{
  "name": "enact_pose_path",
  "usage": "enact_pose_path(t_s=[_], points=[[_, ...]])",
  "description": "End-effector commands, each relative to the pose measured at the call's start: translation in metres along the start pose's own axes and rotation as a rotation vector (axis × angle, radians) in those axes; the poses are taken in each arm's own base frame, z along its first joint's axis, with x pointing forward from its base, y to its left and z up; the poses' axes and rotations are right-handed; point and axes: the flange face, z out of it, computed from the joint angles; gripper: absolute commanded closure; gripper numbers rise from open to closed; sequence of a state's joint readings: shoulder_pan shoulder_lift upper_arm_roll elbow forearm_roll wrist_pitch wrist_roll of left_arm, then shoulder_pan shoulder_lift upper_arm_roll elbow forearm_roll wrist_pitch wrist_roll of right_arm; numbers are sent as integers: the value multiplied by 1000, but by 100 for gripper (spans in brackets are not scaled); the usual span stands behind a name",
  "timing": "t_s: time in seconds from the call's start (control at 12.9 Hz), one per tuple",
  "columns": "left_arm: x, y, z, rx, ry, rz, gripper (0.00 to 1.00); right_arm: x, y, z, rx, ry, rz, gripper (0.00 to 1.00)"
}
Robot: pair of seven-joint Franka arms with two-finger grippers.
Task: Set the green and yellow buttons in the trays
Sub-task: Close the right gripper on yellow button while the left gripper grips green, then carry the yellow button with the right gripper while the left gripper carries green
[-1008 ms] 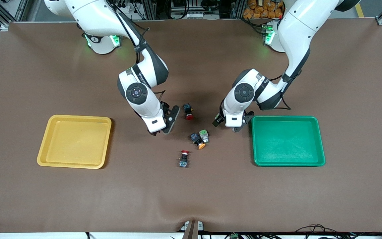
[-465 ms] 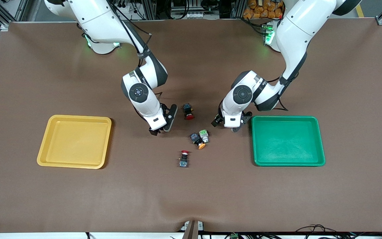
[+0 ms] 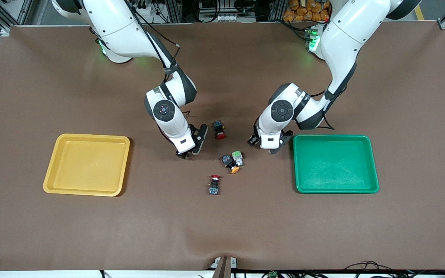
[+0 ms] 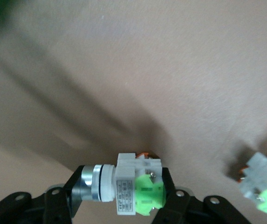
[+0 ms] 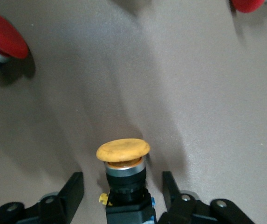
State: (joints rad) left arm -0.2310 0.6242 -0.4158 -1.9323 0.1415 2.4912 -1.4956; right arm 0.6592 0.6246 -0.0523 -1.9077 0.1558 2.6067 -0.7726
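Carrying is the step in hand: the left gripper point(image 4: 124, 205) has its fingers clamped on a green button point(image 4: 133, 189) beside the green tray point(image 3: 334, 164) — next, swing over it and release. The right gripper point(image 5: 119, 200), fingers spread wide, cradles a yellow button point(image 5: 123, 175), well apart from the yellow tray point(image 3: 87, 164). Since 1 second ago, both have lowered toward the desk point(image 3: 222, 231).

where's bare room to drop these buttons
Yellow tray and green tray are both bare inside. Crowded: mid-table, where the right gripper, the left gripper beside the green tray, and four loose switches cluster.
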Motion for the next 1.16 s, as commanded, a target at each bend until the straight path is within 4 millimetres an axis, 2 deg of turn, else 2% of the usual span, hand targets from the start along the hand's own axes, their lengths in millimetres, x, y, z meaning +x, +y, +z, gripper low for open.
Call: enact_pose_path(t_s=[0.0, 0.08, 0.16, 0.31, 0.47, 0.62, 0.78, 0.93, 1.01, 1.09], points=[[7, 1, -48, 27, 78, 13, 100, -1, -3, -6, -6, -8, -8, 91], [15, -1, -65, 60, 129, 44, 100, 0, -3, -18, -6, -4, 1, 89], [34, -5, -84, 86, 164, 52, 100, -1, 2, -29, 0, -7, 10, 89], [70, -15, -109, 121, 174, 101, 100, -15, 20, -54, 14, -20, 50, 89], [117, -30, -135, 110, 182, 139, 100, -41, 50, -80, 26, -25, 115, 89], [167, -50, -147, 112, 177, 177, 100, -74, 80, -108, 35, -27, 189, 88], [227, -83, -144, 130, 155, 189, 100, -120, 118, -135, 36, -22, 287, 85], [278, -116, -129, 173, 171, 218, 100, -174, 153, -152, 35, -20, 390, 82], [295, -126, -123, 189, 192, 222, 100, -210, 171, -158, 42, -26, 455, 82], [307, -133, -117, 191, 200, 217, 100, -254, 191, -163, 44, -27, 534, 81]])
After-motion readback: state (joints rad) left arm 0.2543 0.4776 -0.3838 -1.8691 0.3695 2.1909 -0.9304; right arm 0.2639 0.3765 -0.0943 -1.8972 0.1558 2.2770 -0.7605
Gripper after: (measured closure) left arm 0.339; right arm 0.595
